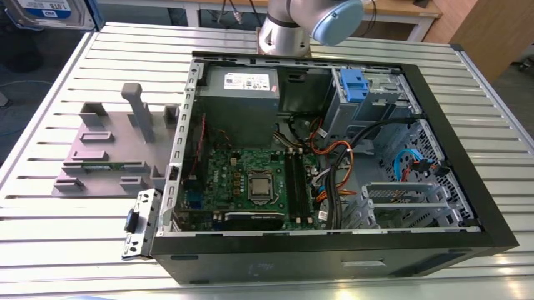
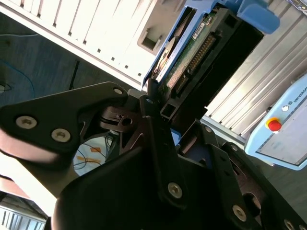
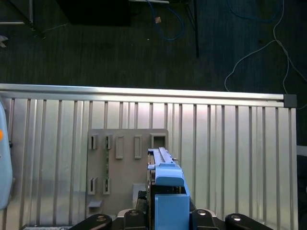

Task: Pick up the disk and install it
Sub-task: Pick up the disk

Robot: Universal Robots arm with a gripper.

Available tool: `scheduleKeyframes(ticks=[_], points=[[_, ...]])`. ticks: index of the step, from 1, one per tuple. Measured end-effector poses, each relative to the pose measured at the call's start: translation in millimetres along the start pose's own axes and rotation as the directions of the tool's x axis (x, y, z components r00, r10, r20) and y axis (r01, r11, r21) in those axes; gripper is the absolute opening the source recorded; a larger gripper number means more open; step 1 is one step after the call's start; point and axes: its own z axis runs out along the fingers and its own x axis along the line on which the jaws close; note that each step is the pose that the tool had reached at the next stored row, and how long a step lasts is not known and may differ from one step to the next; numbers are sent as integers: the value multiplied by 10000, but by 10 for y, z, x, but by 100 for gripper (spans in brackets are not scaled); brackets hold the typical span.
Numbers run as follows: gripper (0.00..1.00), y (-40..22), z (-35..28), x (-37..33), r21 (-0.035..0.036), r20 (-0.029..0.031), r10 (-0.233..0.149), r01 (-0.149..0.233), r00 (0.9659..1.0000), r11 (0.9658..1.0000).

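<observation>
Blue-bracketed disk [image 3: 169, 189] is clamped in the gripper [image 3: 165, 213]; the jaws appear closed narrowly on its sides. Beyond it in the first wrist view lies the grey stand [image 3: 127, 167] on the slatted metal table [image 3: 230, 143], then dark floor [image 3: 96, 52].

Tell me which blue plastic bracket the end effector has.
The blue plastic bracket framing the silver metal hard drive, clamped in the end effector above the grey plastic stand. The other bracket sits in the black computer case.

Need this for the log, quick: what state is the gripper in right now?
Gripper: closed, holding the disk at one end.
</observation>
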Motion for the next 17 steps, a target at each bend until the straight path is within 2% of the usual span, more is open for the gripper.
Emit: scheduleKeyframes(ticks=[5, 11, 17], points=[[37, -23, 82, 102, -5, 6, 1, -1, 10000, 10000], [37, -55, 182, 128, -7, 7, 2, -2, 10000, 10000], [37, -56, 188, 129, -10, 5, 1, -1, 10000, 10000]])
